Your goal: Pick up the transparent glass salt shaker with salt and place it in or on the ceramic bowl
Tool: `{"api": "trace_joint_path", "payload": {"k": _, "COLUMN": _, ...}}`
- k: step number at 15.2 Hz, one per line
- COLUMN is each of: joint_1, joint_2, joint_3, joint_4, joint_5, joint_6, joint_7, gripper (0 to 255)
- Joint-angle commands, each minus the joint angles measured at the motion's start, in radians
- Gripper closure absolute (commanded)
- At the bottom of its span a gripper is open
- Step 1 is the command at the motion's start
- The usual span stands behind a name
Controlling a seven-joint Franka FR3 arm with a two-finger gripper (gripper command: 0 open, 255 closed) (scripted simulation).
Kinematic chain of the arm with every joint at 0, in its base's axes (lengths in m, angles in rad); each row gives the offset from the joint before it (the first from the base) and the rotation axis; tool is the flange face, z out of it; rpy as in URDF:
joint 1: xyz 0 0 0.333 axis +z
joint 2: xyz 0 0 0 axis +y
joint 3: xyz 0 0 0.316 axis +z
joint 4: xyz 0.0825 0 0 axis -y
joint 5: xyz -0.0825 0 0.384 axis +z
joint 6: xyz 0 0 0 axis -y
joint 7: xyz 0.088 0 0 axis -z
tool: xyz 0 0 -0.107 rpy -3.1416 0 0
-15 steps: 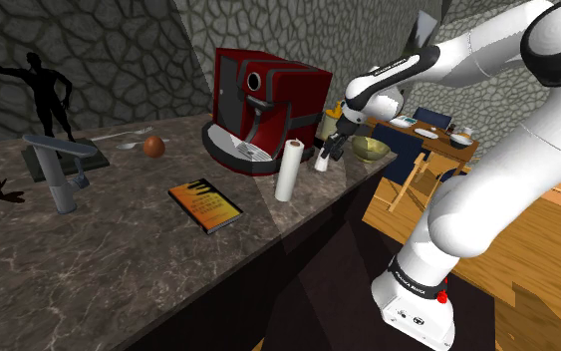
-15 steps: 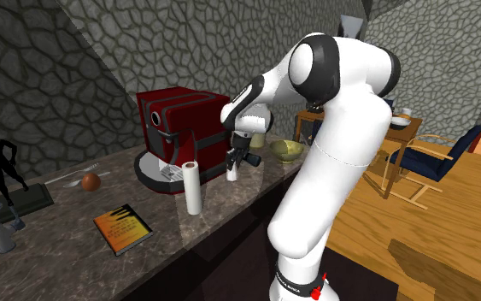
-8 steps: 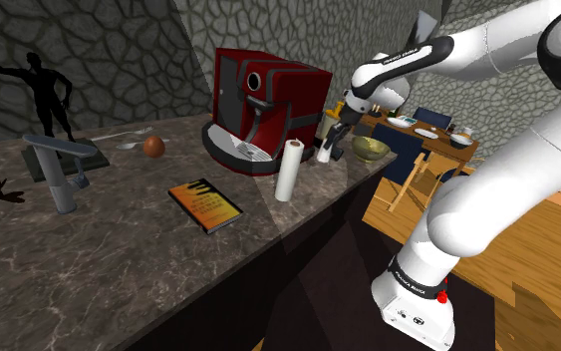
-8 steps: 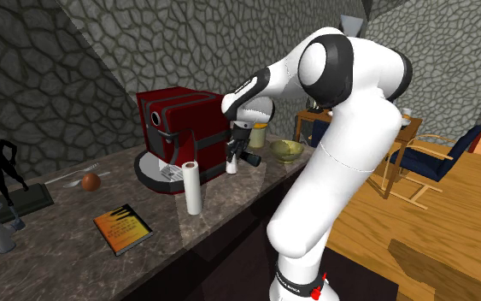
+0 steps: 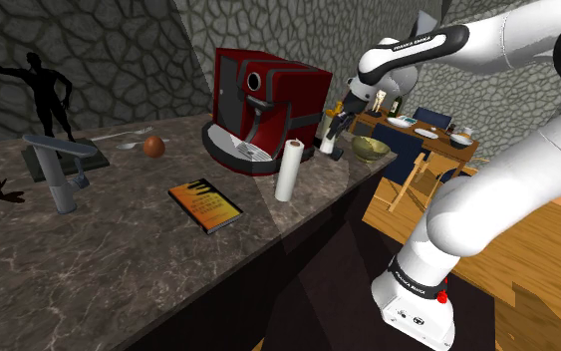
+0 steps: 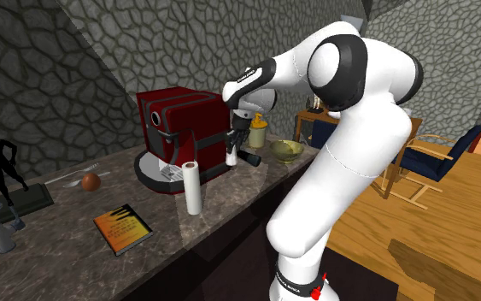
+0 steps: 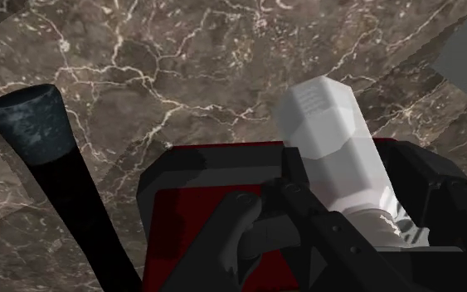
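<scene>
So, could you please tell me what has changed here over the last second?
The arm has risen and carried the salt shaker upward, from low at the counter to hanging above it beside the red coffee machine. The jaws stayed shut on it throughout. The bowl, coffee machine, paper roll and book stayed where they were.

On the worktop [image 5: 119, 239] the coffee machine [image 5: 263, 105] stands at the back, the paper roll [image 5: 288, 170] just before it, the book [image 5: 205, 205] to the shoulder view's left of the roll. The bowl [image 5: 370, 148] sits at that view's right end; the shaker [image 5: 325, 143], clasped in the end effector [image 5: 334, 128], hangs between machine and bowl.
</scene>
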Motion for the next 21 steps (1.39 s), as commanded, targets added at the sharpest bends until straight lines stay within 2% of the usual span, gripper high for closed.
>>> {"api": "trace_joint_path", "payload": {"k": 1, "joint_1": -0.003, "joint_2": -0.012, "joint_3": 0.007, "joint_4": 0.017, "joint_5": -0.007, "joint_6": -0.028, "joint_7": 0.01, "gripper": 255}}
{"api": "trace_joint_path", "payload": {"k": 6, "joint_1": -0.008, "joint_2": -0.033, "joint_3": 0.02, "joint_4": 0.061, "joint_5": -0.017, "joint_6": -0.091, "joint_7": 0.029, "gripper": 255}}
{"api": "trace_joint_path", "payload": {"k": 12, "joint_1": -0.015, "joint_2": 0.082, "joint_3": -0.119, "joint_4": 0.197, "joint_5": 0.03, "joint_6": -0.141, "joint_7": -0.149, "gripper": 255}}
{"api": "trace_joint_path", "payload": {"k": 17, "joint_1": -0.017, "joint_2": 0.223, "joint_3": -0.241, "joint_4": 0.343, "joint_5": 0.122, "joint_6": -0.198, "joint_7": -0.317, "gripper": 255}}
{"api": "trace_joint_path", "payload": {"k": 21, "joint_1": -0.044, "joint_2": 0.377, "joint_3": -0.326, "joint_4": 0.483, "joint_5": 0.243, "joint_6": -0.268, "joint_7": -0.469, "gripper": 255}}
